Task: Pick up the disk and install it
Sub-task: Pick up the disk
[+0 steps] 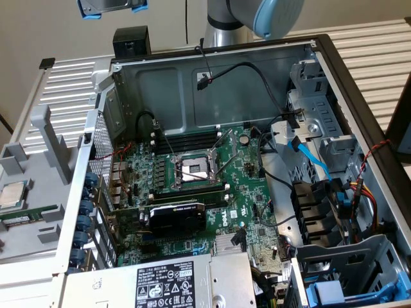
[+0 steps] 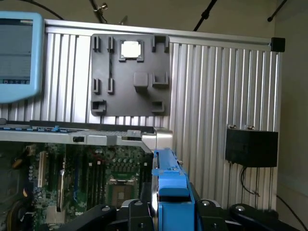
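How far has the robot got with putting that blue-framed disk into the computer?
Done: the disk is picked up, clamped in the gripper. In hand: it hangs in the air, clear of the open computer case, toward the exterior view's left. Left: the installing itself. The disk touches no part of the case and sits in none of its bays yet.

We are in a robotics lab set up for computer assembly. An opened desktop PC case [image 1: 212,83] lies on a ribbed aluminium bench [image 1: 379,51], its motherboard [image 1: 192,186] bared. A Universal Robots arm [image 1: 257,16] stands at twelve o'clock, a grey parts fixture [image 1: 45,138] with a CPU chip [image 1: 13,194] at nine, and the disk [image 1: 112,5] hangs aloft at eleven.
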